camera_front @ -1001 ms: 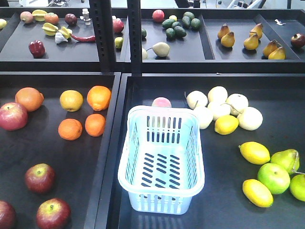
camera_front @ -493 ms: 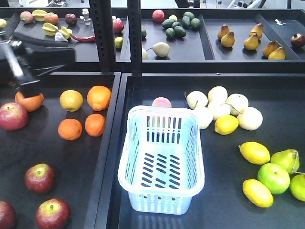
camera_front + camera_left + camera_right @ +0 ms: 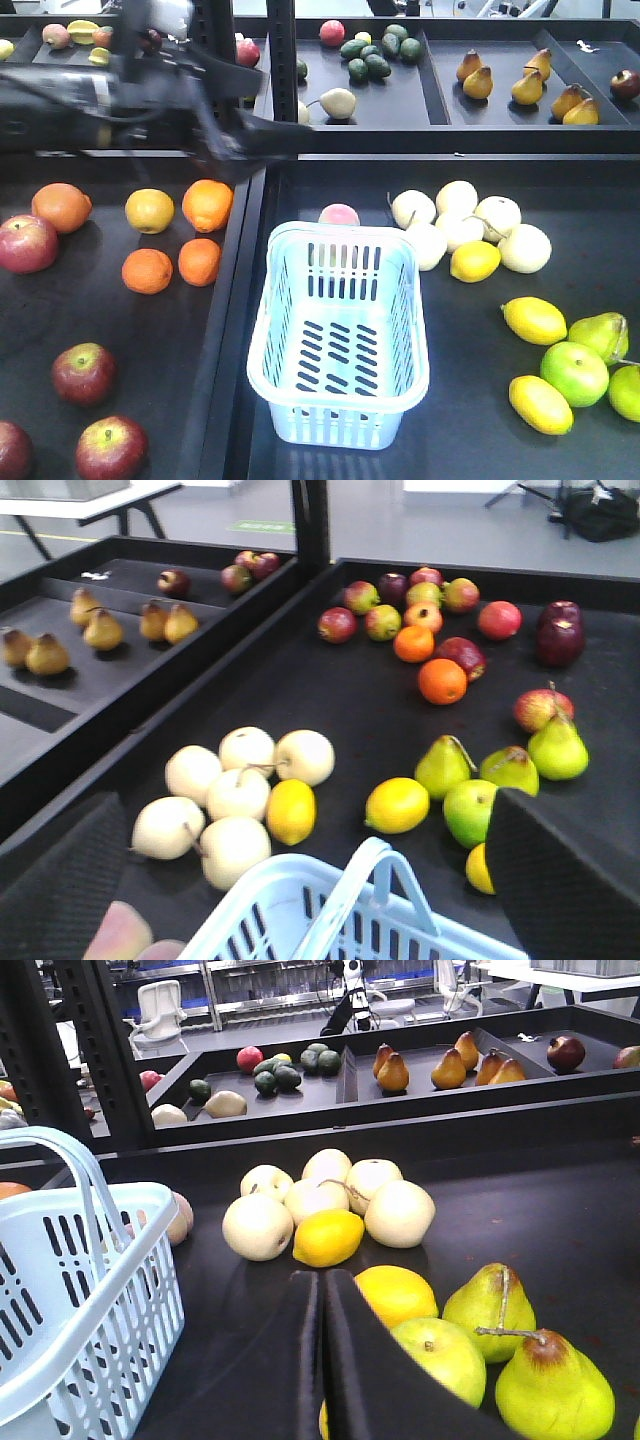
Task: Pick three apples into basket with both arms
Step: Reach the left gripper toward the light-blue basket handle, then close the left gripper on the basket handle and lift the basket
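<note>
The left arm (image 3: 110, 100) has swept in from the far left edge during the last half second. It now blurs across the back of the left tray (image 3: 60, 310), its tip above the divider. The left gripper (image 3: 300, 820) has its fingers (image 3: 565, 880) spread wide, holding nothing. The right gripper (image 3: 322, 1310) is pinched together, empty, low over the right tray (image 3: 470, 330). The basket (image 3: 340, 425) stands empty at that tray's left edge. The apples (image 3: 83, 372) lie untouched in the left tray's front left corner, well apart from the arm, so picking has probably not begun.
</note>
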You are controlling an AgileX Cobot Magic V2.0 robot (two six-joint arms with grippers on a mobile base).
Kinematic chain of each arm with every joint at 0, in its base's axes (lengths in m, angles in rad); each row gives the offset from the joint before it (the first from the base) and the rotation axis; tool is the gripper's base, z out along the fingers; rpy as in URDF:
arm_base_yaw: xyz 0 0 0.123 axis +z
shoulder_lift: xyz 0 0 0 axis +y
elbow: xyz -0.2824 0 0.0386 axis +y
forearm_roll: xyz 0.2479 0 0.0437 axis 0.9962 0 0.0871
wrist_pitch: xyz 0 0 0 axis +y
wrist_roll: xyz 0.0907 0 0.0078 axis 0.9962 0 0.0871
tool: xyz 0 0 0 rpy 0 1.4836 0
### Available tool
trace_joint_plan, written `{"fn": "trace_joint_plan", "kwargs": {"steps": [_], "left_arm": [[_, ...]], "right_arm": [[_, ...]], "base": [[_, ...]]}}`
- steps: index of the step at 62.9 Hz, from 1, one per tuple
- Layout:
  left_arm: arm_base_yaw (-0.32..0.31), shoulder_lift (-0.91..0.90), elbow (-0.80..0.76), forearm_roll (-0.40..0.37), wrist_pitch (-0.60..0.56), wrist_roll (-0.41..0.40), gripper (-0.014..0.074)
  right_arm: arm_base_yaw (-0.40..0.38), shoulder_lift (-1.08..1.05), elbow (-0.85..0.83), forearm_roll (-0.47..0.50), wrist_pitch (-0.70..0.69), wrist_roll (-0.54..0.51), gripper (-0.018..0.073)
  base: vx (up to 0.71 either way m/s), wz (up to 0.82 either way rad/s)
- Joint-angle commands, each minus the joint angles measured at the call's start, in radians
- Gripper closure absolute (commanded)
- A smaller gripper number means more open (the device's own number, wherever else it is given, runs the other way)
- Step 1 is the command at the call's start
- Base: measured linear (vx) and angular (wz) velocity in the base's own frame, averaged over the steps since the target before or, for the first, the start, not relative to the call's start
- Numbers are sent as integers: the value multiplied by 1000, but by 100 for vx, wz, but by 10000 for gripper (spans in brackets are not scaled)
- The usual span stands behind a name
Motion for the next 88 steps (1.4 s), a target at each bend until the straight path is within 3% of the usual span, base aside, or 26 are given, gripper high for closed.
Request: {"fn": "trace_joint_plan", "kwargs": {"steps": [1, 14, 20, 46, 56, 79, 88], "left_arm": [[-33, 18, -65, 22, 22, 10, -52], [-50, 111, -81, 22, 68, 89, 49], [-50, 139, -81, 22, 89, 89, 71], [-50, 210, -81, 22, 67, 91, 74], [-50, 267, -81, 22, 75, 150, 74], [-50, 337, -81, 22, 16, 150, 74], [-50, 337, -81, 22, 17, 141, 143]], "right_arm": [[1, -12, 12, -10, -73, -6, 564], [1, -12, 12, -9, -73, -6, 564], [1, -12, 12, -9, -73, -6, 564], [1, -12, 12, -9, -75, -6, 564], [1, -12, 12, -9, -75, -6, 564], [1, -12, 12, -9, -75, -6, 564], [1, -12, 12, -9, -73, -6, 564]], "base": [[0, 0], [0, 0], [0, 0], [0, 0], [0, 0], [0, 0], [0, 0]]}}
